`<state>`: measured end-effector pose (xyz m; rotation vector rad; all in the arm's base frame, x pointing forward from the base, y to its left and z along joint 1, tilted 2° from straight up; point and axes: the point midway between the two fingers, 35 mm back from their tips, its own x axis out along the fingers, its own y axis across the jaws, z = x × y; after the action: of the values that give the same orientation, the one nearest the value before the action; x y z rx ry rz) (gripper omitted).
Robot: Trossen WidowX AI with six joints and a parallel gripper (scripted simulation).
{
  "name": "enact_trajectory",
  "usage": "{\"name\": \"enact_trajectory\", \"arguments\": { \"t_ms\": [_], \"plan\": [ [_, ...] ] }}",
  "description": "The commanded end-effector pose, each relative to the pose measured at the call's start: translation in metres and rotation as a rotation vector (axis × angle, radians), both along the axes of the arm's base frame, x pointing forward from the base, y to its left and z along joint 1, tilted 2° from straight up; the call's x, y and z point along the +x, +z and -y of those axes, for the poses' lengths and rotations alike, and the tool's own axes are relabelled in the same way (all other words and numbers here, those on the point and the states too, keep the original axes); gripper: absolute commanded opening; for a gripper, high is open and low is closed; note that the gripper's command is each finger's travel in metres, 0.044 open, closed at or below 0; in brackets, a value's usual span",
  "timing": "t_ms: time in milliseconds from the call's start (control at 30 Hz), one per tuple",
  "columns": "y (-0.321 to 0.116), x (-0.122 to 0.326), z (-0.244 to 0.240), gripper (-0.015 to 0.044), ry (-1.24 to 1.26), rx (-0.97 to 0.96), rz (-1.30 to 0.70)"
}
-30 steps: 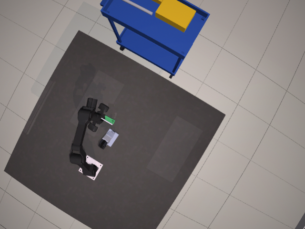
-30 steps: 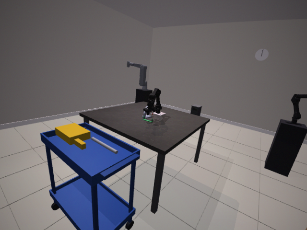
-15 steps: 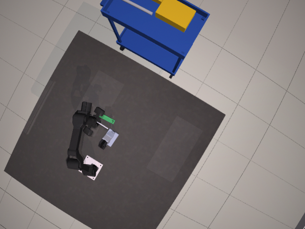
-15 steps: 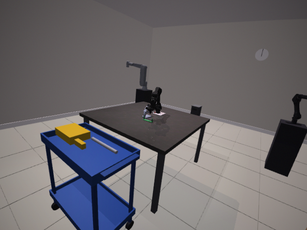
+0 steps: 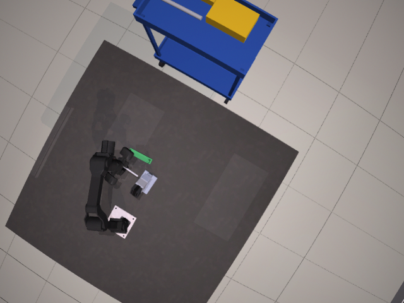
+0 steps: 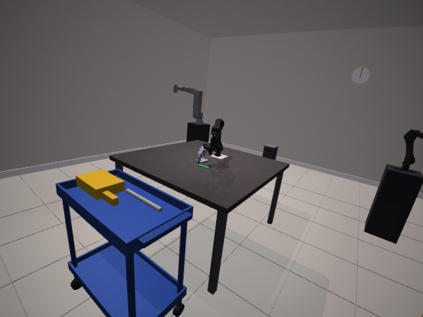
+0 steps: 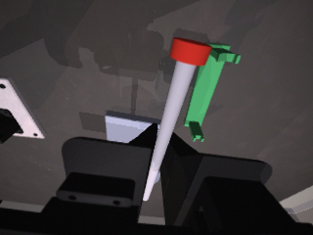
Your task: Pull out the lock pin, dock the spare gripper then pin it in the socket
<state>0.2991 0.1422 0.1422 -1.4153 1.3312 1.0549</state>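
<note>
My gripper (image 5: 123, 166) (image 7: 157, 127) is shut on the lock pin (image 5: 131, 172) (image 7: 174, 100), a pale rod with a red head. The pin is held above the table, clear of the mount, its thin end towards the mount in the top view. The pale blue-grey mount (image 5: 150, 184) (image 6: 201, 151) stands beside the gripper; its base also shows in the wrist view (image 7: 124, 128). A black part, apparently the spare gripper (image 5: 136, 190), is at the mount's end; how deeply it sits in the socket cannot be told. The gripper hides part of the mount in the wrist view.
An empty green cradle (image 5: 141, 156) (image 6: 203, 166) (image 7: 206, 93) lies near the mount and gripper. The arm's pale base plate (image 5: 114, 211) (image 6: 223, 156) (image 7: 22, 110) is on the dark table (image 5: 182, 235). A blue cart (image 5: 202, 42) (image 6: 112, 221) stands beyond the table edge.
</note>
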Motion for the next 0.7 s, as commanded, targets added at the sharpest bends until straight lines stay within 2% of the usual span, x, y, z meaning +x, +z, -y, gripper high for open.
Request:
{"name": "enact_trajectory", "arguments": {
  "t_ms": [0,400,667],
  "plan": [
    [-0.007,-0.001,-0.001,0.0,-0.008,0.004,0.0],
    [-0.051,0.003,-0.002,0.0,-0.017,0.007,-0.002],
    [-0.047,0.003,0.003,0.0,-0.018,0.009,-0.004]
  ]
}}
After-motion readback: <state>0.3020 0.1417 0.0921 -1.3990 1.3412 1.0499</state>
